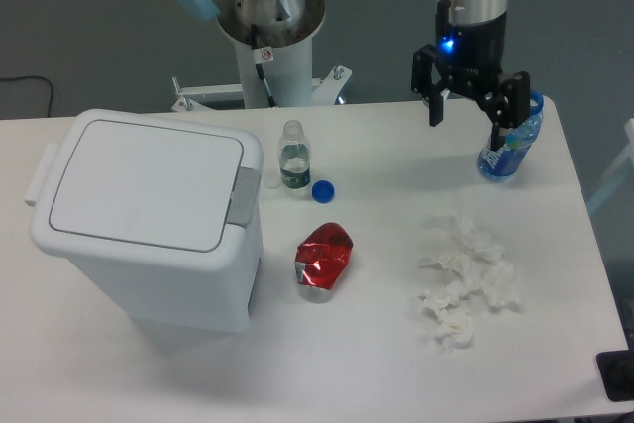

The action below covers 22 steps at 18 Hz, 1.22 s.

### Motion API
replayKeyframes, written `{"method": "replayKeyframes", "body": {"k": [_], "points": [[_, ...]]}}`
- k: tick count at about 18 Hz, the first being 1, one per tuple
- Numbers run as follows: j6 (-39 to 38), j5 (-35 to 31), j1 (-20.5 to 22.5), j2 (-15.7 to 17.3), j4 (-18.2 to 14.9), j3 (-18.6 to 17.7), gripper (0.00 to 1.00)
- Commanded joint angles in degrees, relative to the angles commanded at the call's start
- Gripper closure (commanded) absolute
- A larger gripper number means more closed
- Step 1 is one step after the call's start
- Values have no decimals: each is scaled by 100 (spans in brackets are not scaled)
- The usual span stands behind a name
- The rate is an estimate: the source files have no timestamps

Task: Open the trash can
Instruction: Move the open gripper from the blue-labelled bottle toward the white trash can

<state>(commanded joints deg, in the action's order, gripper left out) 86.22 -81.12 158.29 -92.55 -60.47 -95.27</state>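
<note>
Camera view from above the table (376,344) shows the gripper (468,111) hanging near the far right edge with its two dark fingers (435,106) spread apart and nothing between them; a small blue light glows on the wrist above. Just behind the right-hand finger, and partly hidden by it, stands a blue plastic bottle (507,158) with a blue label, upright on the tabletop (whether the finger touches it or merely overlaps it in this view cannot be told). Well away from the fingers, far off to their left and nearer the camera, sits the trash can (149,230), a big white boxy bin with its rounded-rectangle lid down flat and closed; the grey push tab (246,196) is on the lid edge that faces toward the gripper's side of the table. Between the bin and the fingers, to the left of them and slightly nearer the camera, a small clear bottle (293,158) stands upright without its cap, and a blue cap (323,190) lies just beside it on the table. Further toward the camera from those lies a crushed red drink can (323,259), close to the bin but apart from it. Below the fingers, toward the camera, several crumpled white tissues (466,284) lie scattered in a loose cluster on the white surface.
</note>
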Motion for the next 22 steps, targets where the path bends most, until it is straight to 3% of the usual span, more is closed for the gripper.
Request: {"method": "replayKeyframes", "body": {"k": [9,12,18,22], "points": [[0,35,-185,-53,18,-18,0],[-113,474,-185,-61,26,-9,0],[-886,492,-202,-18,44,61,0],[-1957,781,-272,-53,53,333,0]]}}
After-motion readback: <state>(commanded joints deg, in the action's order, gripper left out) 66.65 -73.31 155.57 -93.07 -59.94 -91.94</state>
